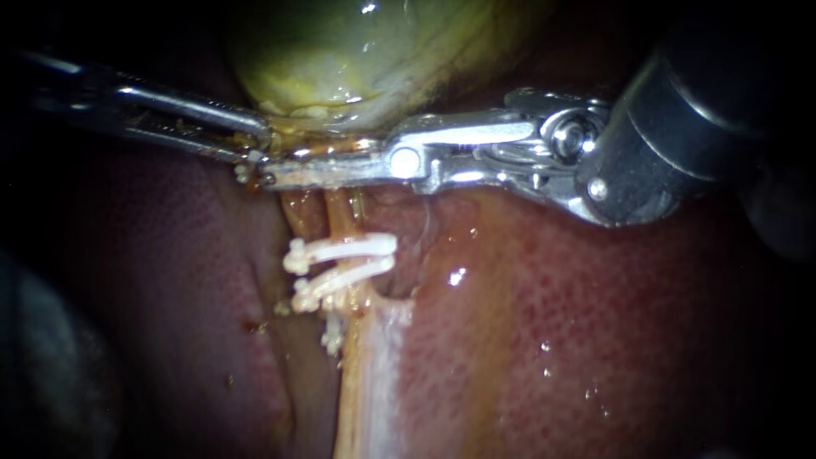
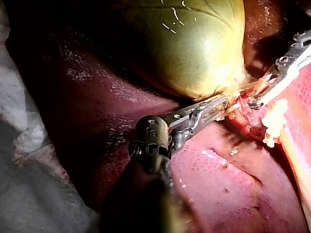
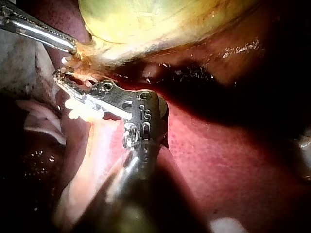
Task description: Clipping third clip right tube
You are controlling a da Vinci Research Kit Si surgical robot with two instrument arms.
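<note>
The yellow-green gallbladder [image 1: 365, 59] lies above the red liver [image 1: 595, 323]. Two pale tubes [image 1: 340, 212] run down from its neck, and two white clips [image 1: 344, 251] sit across them. My right instrument [image 1: 276, 177] reaches in from the upper right. Its long jaws lie across the tubes just above the clips. In the left wrist view a gap shows between these jaws [image 2: 272, 77], with tissue in it. My left instrument [image 1: 255, 153] comes in from the left, shut on tissue at the gallbladder's neck [image 2: 233, 97]. In the right wrist view the clips [image 3: 80, 109] show just beside my jaws [image 3: 60, 77].
A pale band of tissue [image 1: 374, 374] runs down below the clips between the liver lobes. Grey-white cloth [image 2: 29, 184] lies beyond the liver on the left instrument's side. The right instrument's dark wrist housing [image 1: 680, 110] fills the endoscope's upper right.
</note>
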